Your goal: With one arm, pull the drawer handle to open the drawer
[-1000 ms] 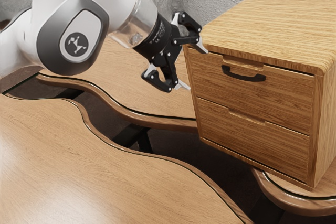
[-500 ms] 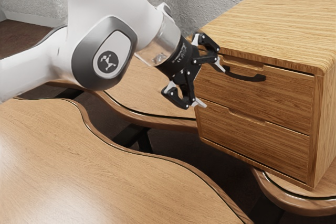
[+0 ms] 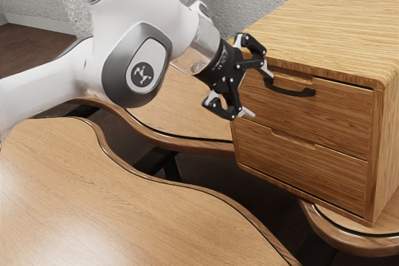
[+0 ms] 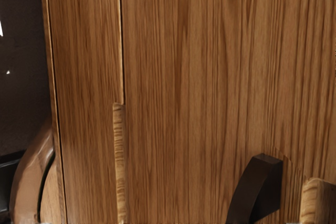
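The gripper [image 3: 257, 91] hangs with its jaws released and spread wide, one finger above the other, at the cabinet's [image 3: 324, 26] front corner nearest the arm, holding nothing. The drawer handle [image 3: 288, 89], a dark bar, lies across the upper part of the top drawer [image 3: 336, 107], which sits flush in the cabinet and is not yet drawn out. The upper finger stands close by the handle's near end, though contact cannot be told, and the lower finger is over the seam above the lower drawer [image 3: 299, 157]. The main risk looks like an off-centre catch. Closing here would likely pinch only the handle's end post or the drawer face, so the pull could slip off or drag the drawer askew. The lower finger might also strike the cabinet's front edge if the hand slides along the face. A jammed pull could tug the whole cabinet toward the rim of the round stand [image 3: 349, 235] that carries it. Room for the pull itself looks good: the space before the drawer front is open, and the curved tabletop [image 3: 93, 204] lies lower and well apart.
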`<state>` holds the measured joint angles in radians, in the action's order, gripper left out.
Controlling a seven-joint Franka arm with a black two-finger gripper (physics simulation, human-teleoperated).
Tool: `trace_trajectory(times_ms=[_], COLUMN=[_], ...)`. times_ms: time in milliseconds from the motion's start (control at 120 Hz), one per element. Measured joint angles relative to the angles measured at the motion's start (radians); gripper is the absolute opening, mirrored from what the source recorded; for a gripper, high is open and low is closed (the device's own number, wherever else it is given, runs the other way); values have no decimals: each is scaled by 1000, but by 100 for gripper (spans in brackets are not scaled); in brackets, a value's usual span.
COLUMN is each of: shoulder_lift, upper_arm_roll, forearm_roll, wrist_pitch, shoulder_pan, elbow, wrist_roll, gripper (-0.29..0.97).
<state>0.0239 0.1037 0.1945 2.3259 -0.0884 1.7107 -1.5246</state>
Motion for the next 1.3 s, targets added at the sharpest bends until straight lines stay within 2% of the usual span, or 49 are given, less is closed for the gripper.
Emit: trace_trajectory(times_ms=[408, 1058, 1300], shoulder_lift=[-37, -20, 15], upper_arm_roll=[1, -9, -18], forearm_roll=[21, 23, 24], wrist_pitch=[14, 12, 4], shoulder_pan=[-36, -57, -65], elbow=[-16, -9, 16], wrist_roll=[19, 56, 65], gripper=[50, 3, -5])
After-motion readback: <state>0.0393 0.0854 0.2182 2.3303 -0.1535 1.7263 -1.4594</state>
